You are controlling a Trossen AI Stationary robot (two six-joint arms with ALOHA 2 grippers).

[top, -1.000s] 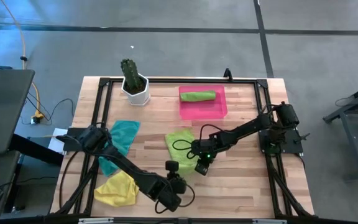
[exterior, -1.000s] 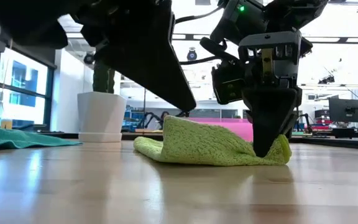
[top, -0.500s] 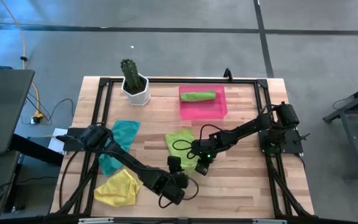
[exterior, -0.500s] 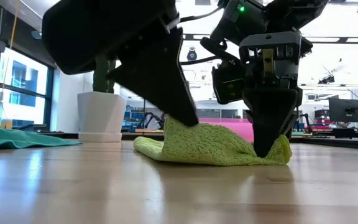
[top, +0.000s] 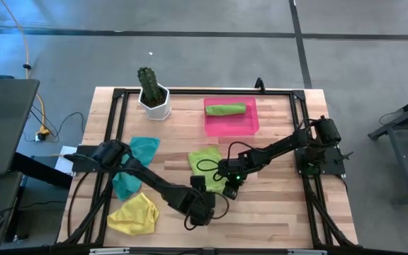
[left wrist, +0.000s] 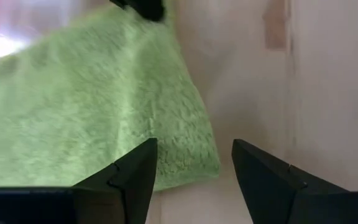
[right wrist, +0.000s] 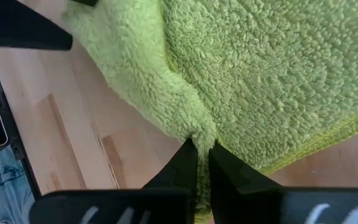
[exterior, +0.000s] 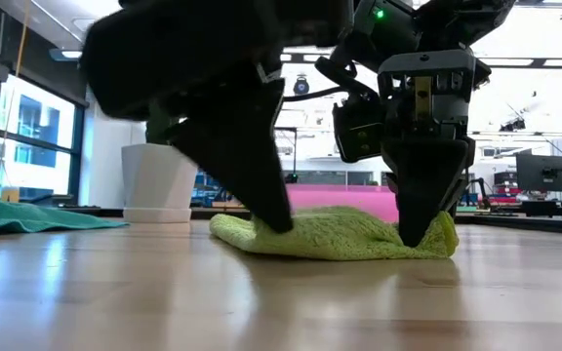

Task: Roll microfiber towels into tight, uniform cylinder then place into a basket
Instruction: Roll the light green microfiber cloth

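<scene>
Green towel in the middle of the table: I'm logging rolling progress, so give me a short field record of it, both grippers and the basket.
towel: lime green towel, partly folded, flat on the table
right gripper: shut, pinching the towel's edge
left gripper: open, at the towel's near corner, holding nothing
basket: pink basket holds one rolled green towel

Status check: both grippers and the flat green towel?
Right gripper shut, pinching flat lime green microfiber towel. Left gripper open at its near edge. Nothing in the way.

lime green towel point(top: 205, 166), teal towel point(top: 134, 164), yellow towel point(top: 133, 213), pink basket point(top: 230, 125)
</scene>
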